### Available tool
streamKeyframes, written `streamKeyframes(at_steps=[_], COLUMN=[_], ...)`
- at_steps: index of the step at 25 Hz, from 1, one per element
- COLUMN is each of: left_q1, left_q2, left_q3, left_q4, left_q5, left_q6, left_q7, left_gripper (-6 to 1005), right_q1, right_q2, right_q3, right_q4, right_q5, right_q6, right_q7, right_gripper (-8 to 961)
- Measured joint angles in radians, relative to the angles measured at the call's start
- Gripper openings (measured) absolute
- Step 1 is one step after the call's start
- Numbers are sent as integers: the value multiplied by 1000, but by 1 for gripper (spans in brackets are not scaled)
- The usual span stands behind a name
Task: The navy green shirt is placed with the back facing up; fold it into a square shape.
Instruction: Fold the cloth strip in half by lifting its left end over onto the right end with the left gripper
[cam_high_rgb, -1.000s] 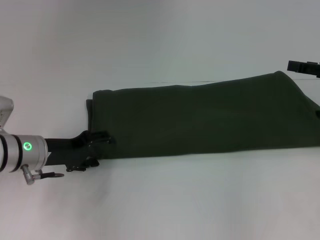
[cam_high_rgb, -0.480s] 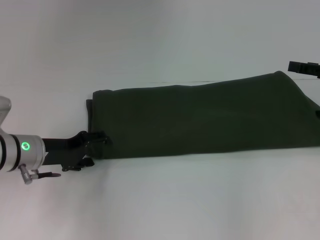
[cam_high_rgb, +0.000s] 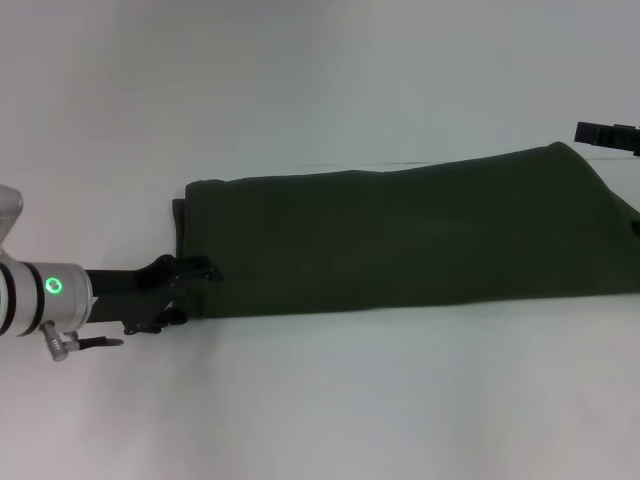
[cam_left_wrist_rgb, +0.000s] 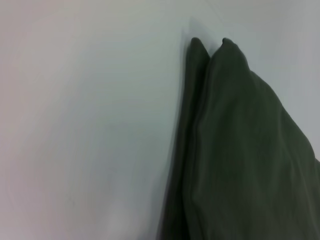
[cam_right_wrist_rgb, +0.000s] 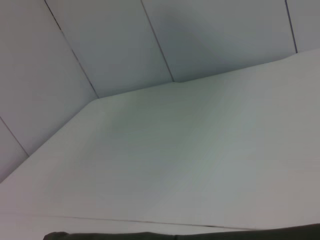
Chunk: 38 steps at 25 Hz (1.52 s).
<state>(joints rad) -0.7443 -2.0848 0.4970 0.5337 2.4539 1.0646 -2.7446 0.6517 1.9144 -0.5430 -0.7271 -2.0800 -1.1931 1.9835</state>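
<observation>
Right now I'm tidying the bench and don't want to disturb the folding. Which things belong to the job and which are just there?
Part of the job:
- navy green shirt, lying as a long folded strip
- left gripper, at the shirt's near-left corner
- right gripper, beside the shirt's far-right end

Just there:
- white table, only the surface under the shirt; nothing else lies about

We read this as a lab/test bench, bare white table (cam_high_rgb: 320, 400) filling our view, plain pale panelled wall (cam_right_wrist_rgb: 125, 40) w/ thin dark seams behind it at 12 o'clock, no home furnishings.
</observation>
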Motion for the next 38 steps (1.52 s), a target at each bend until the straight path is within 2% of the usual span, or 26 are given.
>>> streamKeyframes(at_steps=[13, 25, 32, 38], left_q1=[-23, -27, -16, -14], left_q2=[-6, -3, -4, -5], left_q3=[2, 1, -1, 1], left_q4=[-8, -2, 1, 2], left_q5=[-3, -3, -2, 0], left_q6=[-8, -7, -14, -16], left_q7=[4, 34, 137, 152], left_gripper=[875, 875, 772, 548], right_q1=[-1, -6, -6, -6], right_q2=[0, 0, 0, 0], right_q3=[0, 0, 0, 0], right_q4=[0, 0, 0, 0], right_q5=[0, 2, 2, 8], right_q6=[-2, -2, -2, -2], right_q7=[0, 0, 0, -1], right_gripper=[774, 774, 774, 773])
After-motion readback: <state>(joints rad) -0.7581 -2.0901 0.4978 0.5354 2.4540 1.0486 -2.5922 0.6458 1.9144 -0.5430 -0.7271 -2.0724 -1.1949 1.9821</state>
